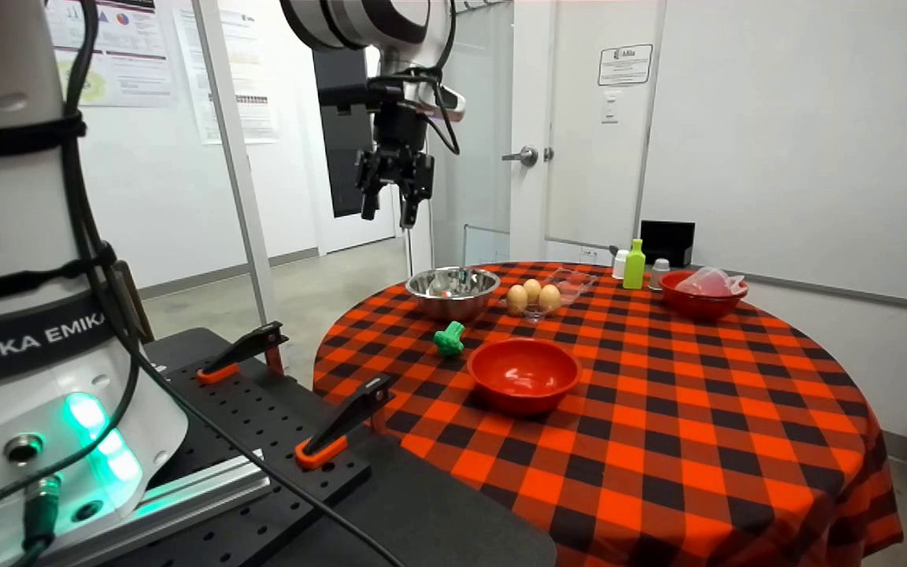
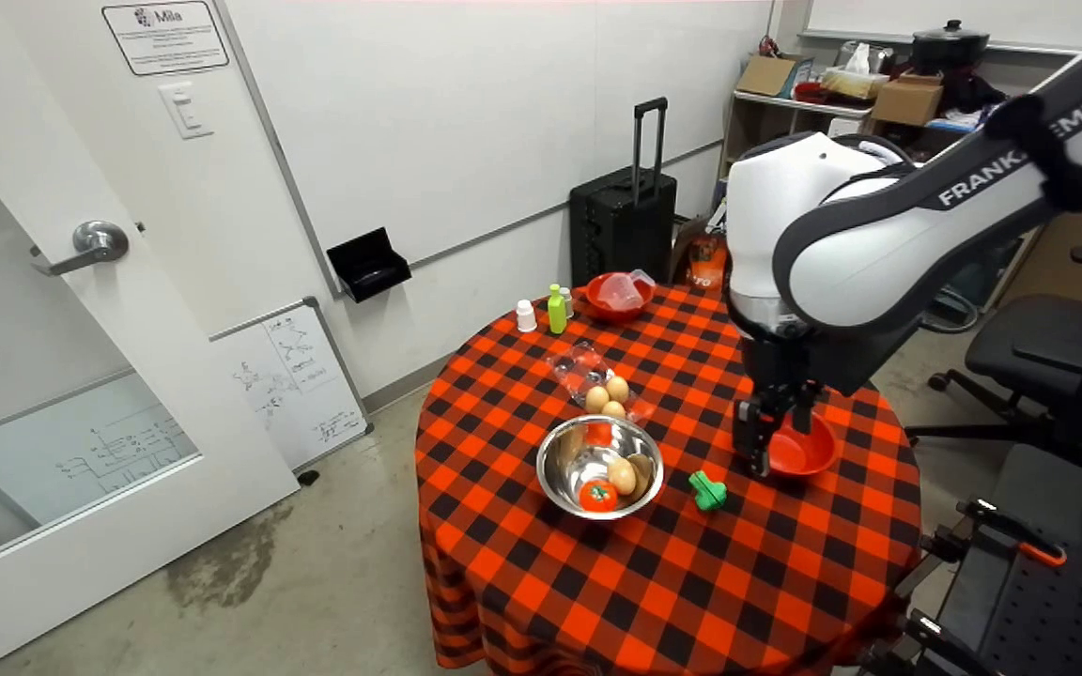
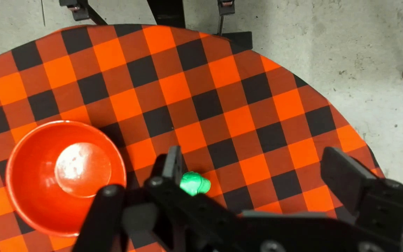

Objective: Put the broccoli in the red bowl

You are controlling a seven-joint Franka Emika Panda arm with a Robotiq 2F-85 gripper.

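Gap between broccoli (image 1: 449,339) and red bowl (image 1: 524,378)

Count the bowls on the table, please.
3: a red bowl beside the broccoli, a metal bowl beside three eggs, another red bowl near the green bottle. Stacked ones could be hidden.

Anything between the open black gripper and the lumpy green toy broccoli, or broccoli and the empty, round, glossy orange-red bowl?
Nothing visible: only air between the high gripper and broccoli, only checked tablecloth between broccoli and orange-red bowl. The shiny silver metal bowl appears off both paths.
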